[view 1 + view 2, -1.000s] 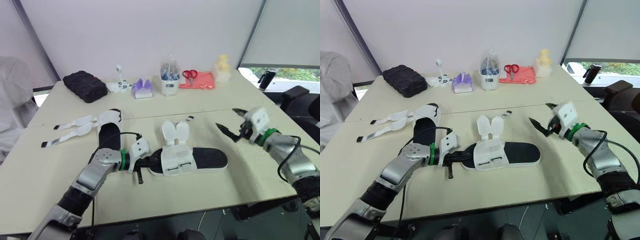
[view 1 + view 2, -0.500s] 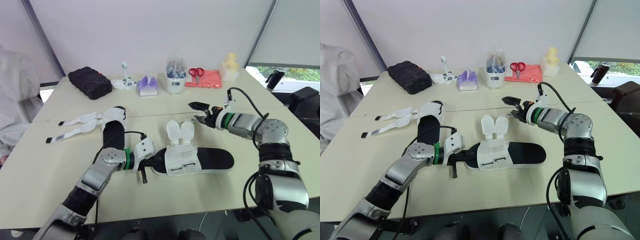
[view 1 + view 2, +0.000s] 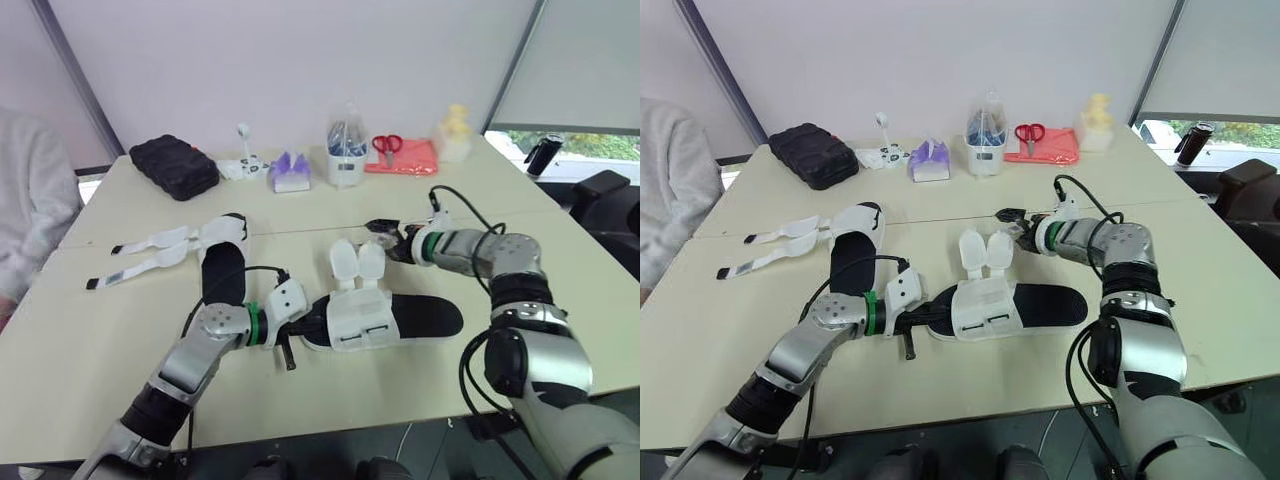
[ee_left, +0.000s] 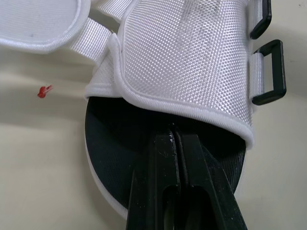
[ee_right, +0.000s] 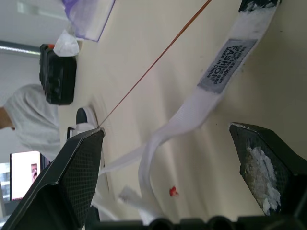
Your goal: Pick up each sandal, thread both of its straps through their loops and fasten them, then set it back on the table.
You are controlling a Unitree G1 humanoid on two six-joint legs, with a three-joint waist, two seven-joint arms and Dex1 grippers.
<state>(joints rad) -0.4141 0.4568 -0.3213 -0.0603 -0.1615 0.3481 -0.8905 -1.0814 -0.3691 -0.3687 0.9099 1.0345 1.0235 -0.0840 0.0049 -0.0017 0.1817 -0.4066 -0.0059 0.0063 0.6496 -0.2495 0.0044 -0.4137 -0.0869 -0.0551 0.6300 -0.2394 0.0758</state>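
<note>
Pale table (image 3: pixel 100 340), white wall behind, a person's grey sleeve (image 3: pixel 30 190) out past the left gripper (image 4: pixel 176 136), which rests shut and empty on the sandal's black sole. Right gripper (image 3: pixel 383 232) gapes wide; its wrist view catches the labelled strap (image 5: pixel 201 103) lying on the table between the fingers.

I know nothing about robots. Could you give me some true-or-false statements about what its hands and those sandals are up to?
The left gripper is shut and empty on top of the near sandal's black sole. True.
The right gripper is clamped on a strap. False: it is open, with a loose strap lying between its fingers.
The far sandal is fastened up. False: its straps lie spread out on the table.
Red-handled scissors lie near the table's far side. True.
</note>
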